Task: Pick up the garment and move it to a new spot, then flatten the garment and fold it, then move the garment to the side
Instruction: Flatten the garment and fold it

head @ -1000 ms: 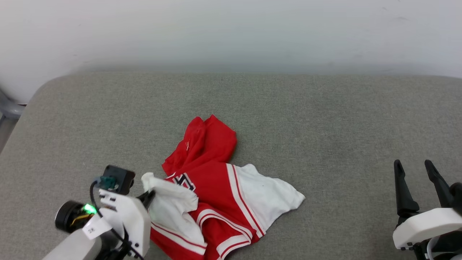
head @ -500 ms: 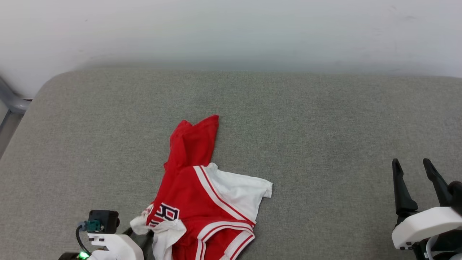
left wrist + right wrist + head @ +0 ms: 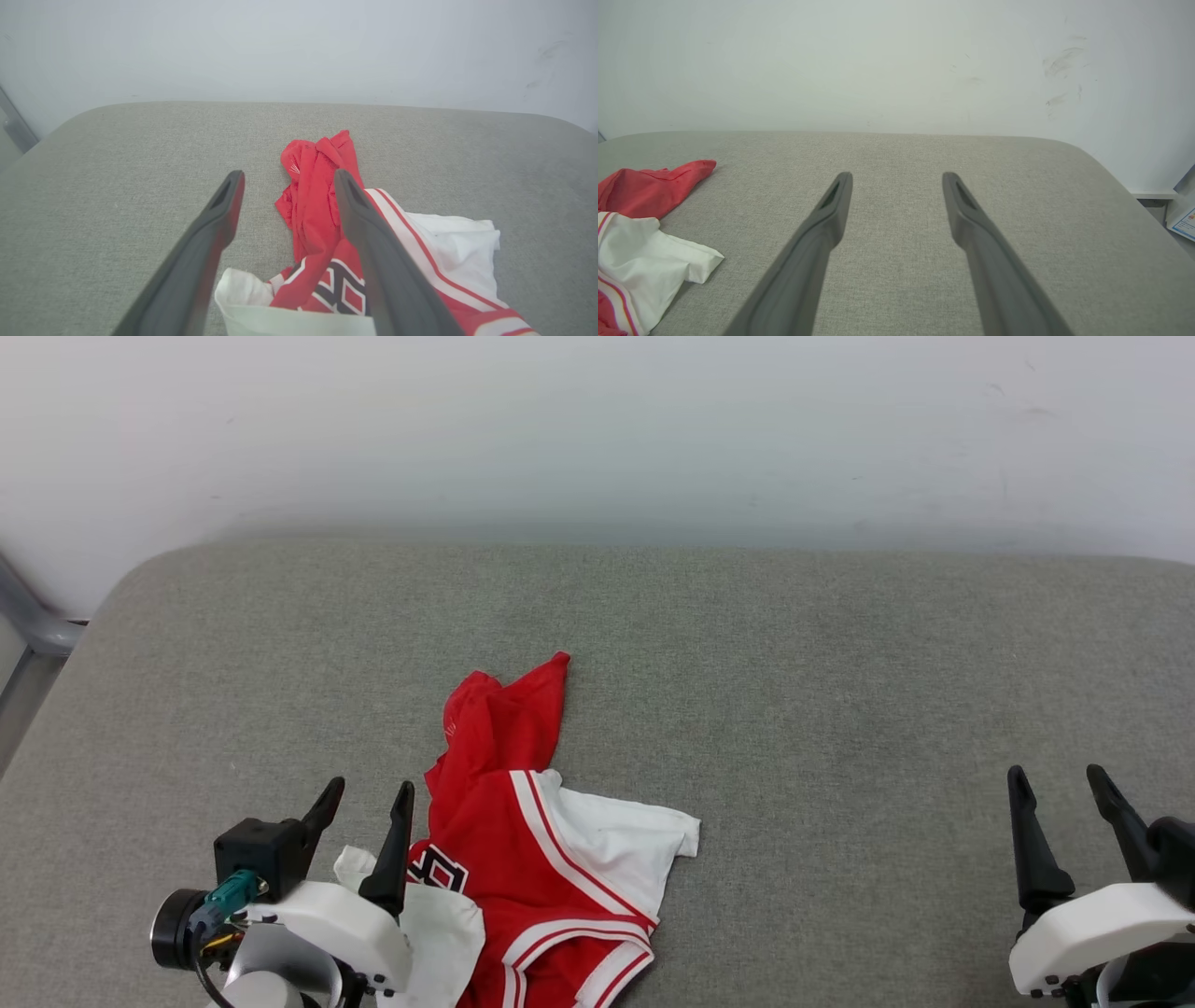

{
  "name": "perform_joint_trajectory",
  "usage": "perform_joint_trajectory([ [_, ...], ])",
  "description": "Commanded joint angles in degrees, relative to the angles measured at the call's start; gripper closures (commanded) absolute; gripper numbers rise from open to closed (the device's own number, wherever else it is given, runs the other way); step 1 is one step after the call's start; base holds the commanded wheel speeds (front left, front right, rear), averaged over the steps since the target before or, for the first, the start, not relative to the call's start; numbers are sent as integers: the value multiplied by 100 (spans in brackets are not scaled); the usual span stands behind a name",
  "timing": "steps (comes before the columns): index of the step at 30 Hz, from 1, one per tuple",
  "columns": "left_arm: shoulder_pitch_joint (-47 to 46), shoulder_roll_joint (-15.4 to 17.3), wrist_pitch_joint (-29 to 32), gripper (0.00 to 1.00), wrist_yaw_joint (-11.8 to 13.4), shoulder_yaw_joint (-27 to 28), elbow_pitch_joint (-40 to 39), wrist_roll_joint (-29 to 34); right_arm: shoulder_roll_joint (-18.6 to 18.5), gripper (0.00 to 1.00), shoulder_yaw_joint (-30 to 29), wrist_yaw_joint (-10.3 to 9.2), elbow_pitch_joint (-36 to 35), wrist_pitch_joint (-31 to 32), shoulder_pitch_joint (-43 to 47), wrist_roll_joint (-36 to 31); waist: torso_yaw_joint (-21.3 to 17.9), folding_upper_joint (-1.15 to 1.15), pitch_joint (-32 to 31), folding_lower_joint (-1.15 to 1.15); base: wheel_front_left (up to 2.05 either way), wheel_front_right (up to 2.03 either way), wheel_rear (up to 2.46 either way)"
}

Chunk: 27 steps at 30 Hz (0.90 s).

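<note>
We see the garment (image 3: 551,859) lying crumpled on the near-left part of a grey padded surface (image 3: 747,663), just beside the left gripper (image 3: 371,787). It is a soft, smooth red knit bunched into a narrow peak on its far side. Nearer us it spreads into a white sleeve edged with red-and-white stripes. The surface is a coarse, matte weave with rounded corners, set against a plain white wall (image 3: 597,429). The left gripper's two long, dark, tapered fingers stand well apart and grip nothing, with a white fold of cloth lying under its pale housing. The right gripper (image 3: 1050,775) is also spread wide and empty, well apart from the garment over bare fabric at the near right. The left wrist view brings the garment (image 3: 313,200) close between the left gripper (image 3: 288,175) fingers. It adds the fine mesh of the red peak and part of the black, white-edged lettering. The right wrist view looks past the right gripper (image 3: 896,179) and catches the garment (image 3: 644,191) at its left edge. That view also shows grey scuffs (image 3: 1057,60) on the wall.
</note>
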Motion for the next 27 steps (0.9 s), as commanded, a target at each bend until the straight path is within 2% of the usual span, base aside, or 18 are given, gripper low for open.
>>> perform_joint_trajectory([
  [1,-66,-46,-136,0,77,43,-139,138,-1,0,7,-4,13,17,43,-12,2,0,-14,0,0,0,0],
  [7,-29,-243,-315,0,229,209,-608,508,0,0,300,-4,180,215,-89,-63,58,0,5,0,0,0,0],
  [12,-70,-334,-341,0,174,267,-805,721,0,0,874,-4,664,813,-412,169,205,0,133,0,0,0,0],
  [21,-287,-539,-339,0,62,335,-944,1007,-597,0,2448,-4,1637,2208,-1461,1119,616,0,546,0,0,0,0],
  [27,-404,-714,-340,0,-67,440,-909,1152,-938,0,3246,-4,2165,2773,-2190,1562,880,0,830,0,0,0,0],
])
